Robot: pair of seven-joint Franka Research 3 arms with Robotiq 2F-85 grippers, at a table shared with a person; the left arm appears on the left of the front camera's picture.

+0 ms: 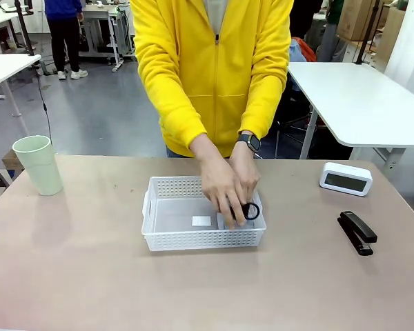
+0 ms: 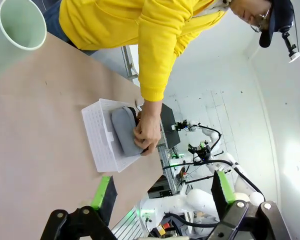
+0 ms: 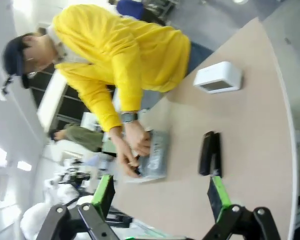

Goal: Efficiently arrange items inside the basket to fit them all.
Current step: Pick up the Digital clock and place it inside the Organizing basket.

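The white basket point(image 1: 152, 207) sits mid-table, also seen in the left wrist view point(image 2: 96, 131). A person in a yellow top has both hands inside it on the grey pouch point(image 2: 123, 130), and a black ring shows by the fingers. The pale green cup point(image 1: 40, 164) stands upright at the far left. The small white box point(image 1: 346, 178) and the black stapler point(image 1: 357, 232) lie at the right. My left gripper point(image 2: 162, 192) is open and holds nothing, well back from the basket. My right gripper point(image 3: 160, 197) is open too, above the table short of the stapler point(image 3: 210, 152).
Bare tabletop surrounds the basket on every side. Another white table point(image 1: 359, 96) stands behind at the right, and a second person stands far off at the back left.
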